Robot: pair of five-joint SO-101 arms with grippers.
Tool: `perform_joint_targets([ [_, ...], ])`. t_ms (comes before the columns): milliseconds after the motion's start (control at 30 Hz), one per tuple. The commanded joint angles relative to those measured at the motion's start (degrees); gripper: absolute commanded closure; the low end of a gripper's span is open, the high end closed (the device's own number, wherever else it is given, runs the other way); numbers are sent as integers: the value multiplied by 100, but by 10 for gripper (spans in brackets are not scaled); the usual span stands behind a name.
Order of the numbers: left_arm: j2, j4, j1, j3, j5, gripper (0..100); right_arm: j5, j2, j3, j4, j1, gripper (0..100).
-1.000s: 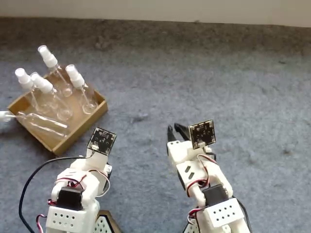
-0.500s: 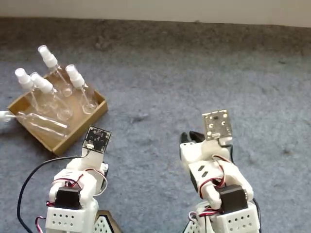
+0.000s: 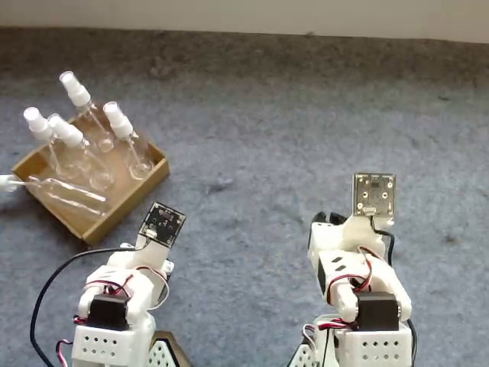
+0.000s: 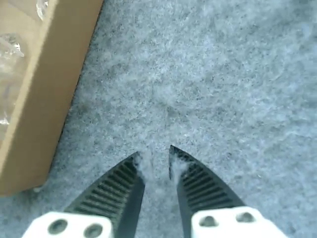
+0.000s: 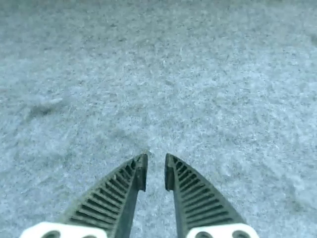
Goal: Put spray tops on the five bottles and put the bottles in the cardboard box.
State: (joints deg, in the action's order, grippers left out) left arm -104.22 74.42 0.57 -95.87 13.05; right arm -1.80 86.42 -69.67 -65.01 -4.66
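Five clear white-topped spray bottles [image 3: 79, 157] fill the brown cardboard box [image 3: 128, 205] at ten o'clock. The lying bottle [image 3: 70, 196] overhangs the rim and may slip out. The left gripper [image 4: 153, 154] and right gripper [image 5: 156, 162] are barely parted, empty.

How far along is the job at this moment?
Looks finished: five bottles wearing spray tops sit in the cardboard box, four leaning, one lying flat. In hand: nothing; left hand and right hand are empty above the carpet. Left: nothing visible.
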Motion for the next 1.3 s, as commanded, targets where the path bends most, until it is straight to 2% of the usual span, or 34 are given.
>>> perform_joint_targets([
  [0, -57, -53, 101, -119, 88, 992, 62, 22, 382, -57, 75, 940],
  [500, -48, -211, 101, -127, 123, 995, 70, 13, 66, -171, 57, 940],
  [633, -57, -211, 101, -127, 97, 995, 563, 4, 57, -259, 75, 940],
  [833, -57, -211, 75, -127, 70, 995, 598, -48, 110, -259, 84, 940],
  [967, -57, -343, 31, -127, -782, 993, 589, -892, 215, -242, 110, 940],
  [1067, -48, -563, -347, -127, -1415, 992, 580, -1798, 576, -207, 224, 940],
  [1267, -48, -369, -602, -127, -1521, 992, 615, -3292, 919, -198, 268, 938],
])
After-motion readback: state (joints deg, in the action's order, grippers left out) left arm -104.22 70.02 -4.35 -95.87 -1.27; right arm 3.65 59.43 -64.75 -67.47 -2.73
